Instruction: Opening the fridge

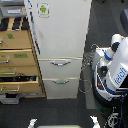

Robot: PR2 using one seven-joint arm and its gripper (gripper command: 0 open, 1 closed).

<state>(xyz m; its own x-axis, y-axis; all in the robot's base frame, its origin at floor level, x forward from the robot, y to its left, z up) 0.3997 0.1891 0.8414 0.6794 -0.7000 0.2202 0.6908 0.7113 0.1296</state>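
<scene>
Fridge point(60, 35) shut, center frame; gripper not clearly visible, state can't tell.
Robot body point(114, 70) at 3 o'clock, cropped by edge; blue logo reads 'fetch'. Green sticker point(43, 9) at 12, blurred. Wooden cabinet point(17, 60) at 9.

- the fridge point(60, 35) has a small sticker point(43, 9) on its upper door, with a green figure; no words can be read on it.
- the robot body point(116, 70) carries blue lettering point(120, 76) on its white shell, reading 'fetch'.
- green labels point(20, 55) on the wooden drawers are not legible.
</scene>
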